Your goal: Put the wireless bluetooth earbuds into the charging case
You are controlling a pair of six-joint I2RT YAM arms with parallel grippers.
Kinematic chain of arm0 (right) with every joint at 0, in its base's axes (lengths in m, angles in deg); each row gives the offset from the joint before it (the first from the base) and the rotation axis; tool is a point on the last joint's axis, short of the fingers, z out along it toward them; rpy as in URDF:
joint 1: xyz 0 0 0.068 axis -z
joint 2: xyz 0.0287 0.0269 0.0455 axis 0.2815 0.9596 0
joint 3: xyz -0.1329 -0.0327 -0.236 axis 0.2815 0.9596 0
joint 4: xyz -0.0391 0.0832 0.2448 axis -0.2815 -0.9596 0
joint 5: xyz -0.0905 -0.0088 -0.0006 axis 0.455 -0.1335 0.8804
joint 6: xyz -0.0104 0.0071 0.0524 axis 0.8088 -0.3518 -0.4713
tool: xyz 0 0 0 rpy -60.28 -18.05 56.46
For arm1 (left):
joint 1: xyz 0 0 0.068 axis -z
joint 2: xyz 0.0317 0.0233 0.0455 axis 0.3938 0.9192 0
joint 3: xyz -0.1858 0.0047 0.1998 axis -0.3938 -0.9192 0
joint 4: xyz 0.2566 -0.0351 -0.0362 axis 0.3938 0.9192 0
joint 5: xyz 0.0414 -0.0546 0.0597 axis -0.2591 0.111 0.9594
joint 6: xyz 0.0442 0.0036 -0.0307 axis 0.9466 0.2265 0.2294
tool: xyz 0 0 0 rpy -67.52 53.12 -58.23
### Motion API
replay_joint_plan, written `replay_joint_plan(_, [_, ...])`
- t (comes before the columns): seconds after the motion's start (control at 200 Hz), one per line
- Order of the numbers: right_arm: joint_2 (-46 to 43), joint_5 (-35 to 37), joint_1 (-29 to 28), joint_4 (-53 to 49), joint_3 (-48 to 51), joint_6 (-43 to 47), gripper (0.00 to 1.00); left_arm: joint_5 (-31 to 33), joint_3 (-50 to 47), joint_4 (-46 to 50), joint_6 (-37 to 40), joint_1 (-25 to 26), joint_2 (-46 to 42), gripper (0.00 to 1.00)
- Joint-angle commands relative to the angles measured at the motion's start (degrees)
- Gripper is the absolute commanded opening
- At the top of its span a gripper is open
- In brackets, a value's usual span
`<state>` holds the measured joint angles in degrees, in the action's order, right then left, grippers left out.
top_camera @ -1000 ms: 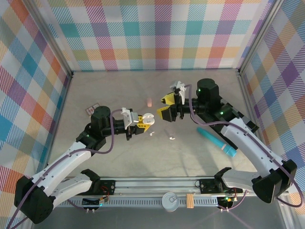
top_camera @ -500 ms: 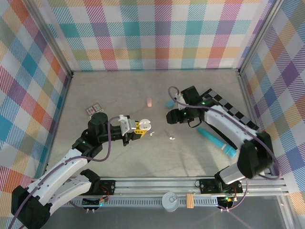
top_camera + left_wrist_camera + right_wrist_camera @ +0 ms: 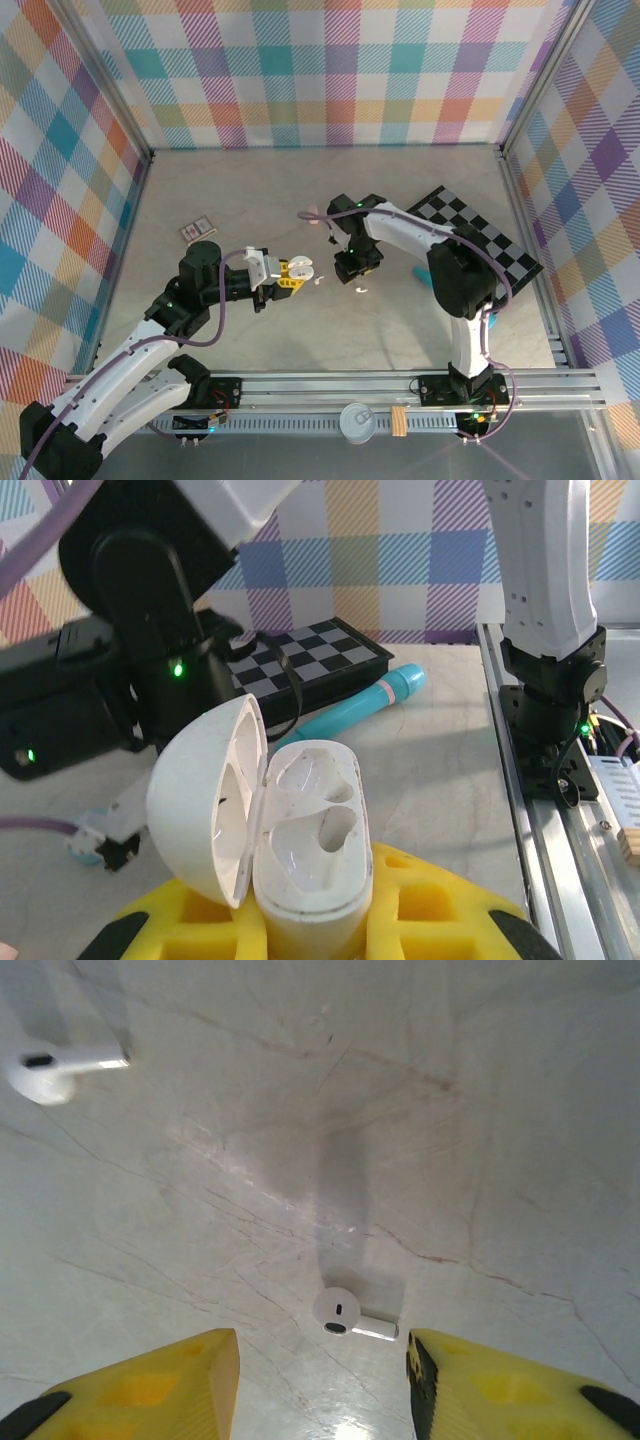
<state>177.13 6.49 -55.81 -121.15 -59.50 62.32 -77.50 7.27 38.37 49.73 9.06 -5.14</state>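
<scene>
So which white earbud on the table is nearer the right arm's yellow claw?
The earbud lying just ahead of the right gripper, between its open fingers; the other earbud lies farther off.

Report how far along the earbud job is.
Done: the left gripper holds the case, open and with nothing in it. In hand: the right gripper hangs open over one white earbud on the table, a finger on each side, not touching it. Left: grasp it, seat it in the case, then do the same with the second earbud lying farther off.
</scene>
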Motion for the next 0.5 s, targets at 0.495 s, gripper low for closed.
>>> replay_joint_plan(0.495, [6.26,8.17,0.7,-4.16,-3.06,0.48,0.38,-1.99,-0.33,0.6,-0.17,0.53,-0.66,0.11])
